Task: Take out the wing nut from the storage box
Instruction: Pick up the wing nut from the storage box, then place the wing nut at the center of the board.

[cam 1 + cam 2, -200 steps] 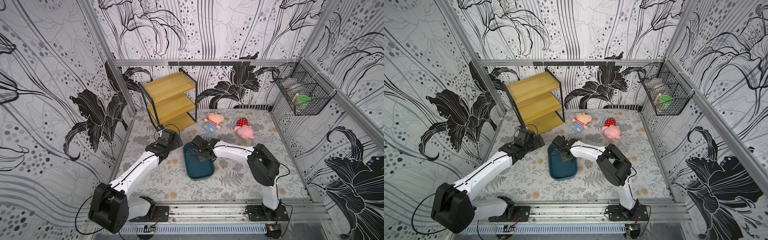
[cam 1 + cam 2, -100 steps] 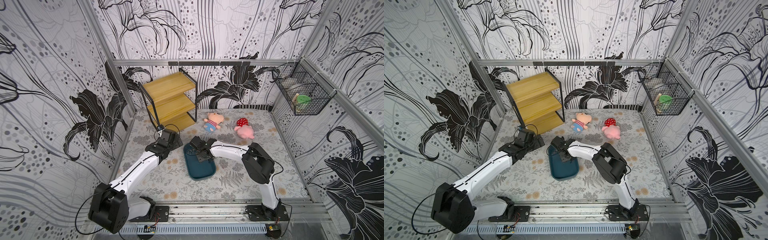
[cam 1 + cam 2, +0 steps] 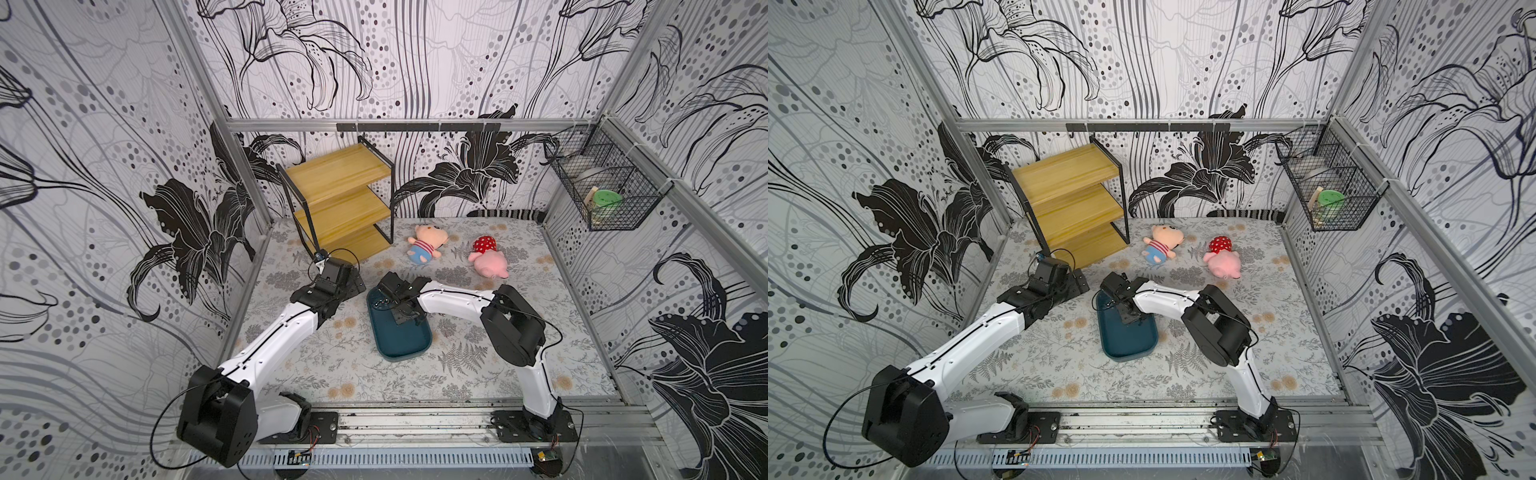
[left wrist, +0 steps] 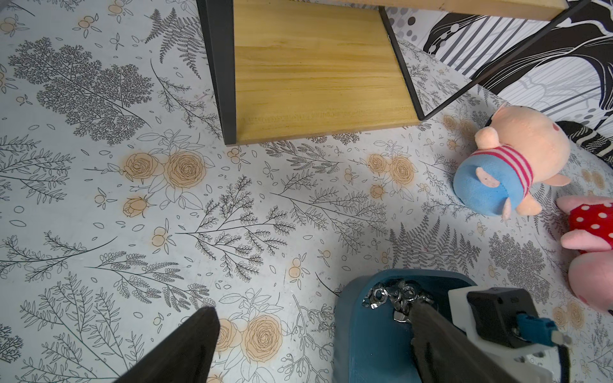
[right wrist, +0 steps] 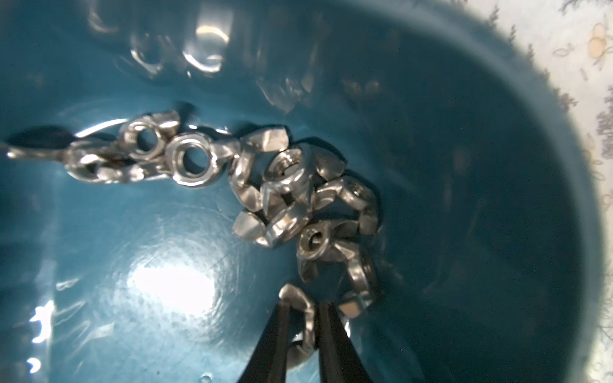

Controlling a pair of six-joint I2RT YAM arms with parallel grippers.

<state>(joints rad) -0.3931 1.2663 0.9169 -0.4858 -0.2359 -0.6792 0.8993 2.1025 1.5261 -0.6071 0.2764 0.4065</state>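
Right pincer [image 5: 300,310] stands narrow, its two black fingers [image 5: 278,345] pinching a single wing nut [image 5: 303,320] low inside the storage box [image 5: 464,165]; in a top view it [image 3: 384,301] reaches over the box's far end. Beside that end the left pincer [image 4: 313,306] hangs wide apart above the table [image 3: 332,365], holding nothing. On the flower-printed table, the wooden shelf [image 3: 340,199] stands at the back on the left arm's side. The teal storage box [image 3: 403,340] lies near the middle between the arms. Its long axis runs from front to back, with the far end leaning a little toward the left arm. Two plush toys [image 3: 424,245] [image 3: 488,257] lie beyond it, well apart from the box. A heap of nuts [image 5: 282,199] fills the box's far corner, and the same heap shows in the left wrist view [image 4: 394,295]. The gripped wing nut sits at the edge of that heap, its long axis roughly along the fingers, one wing poking out past the fingertips toward the heap.
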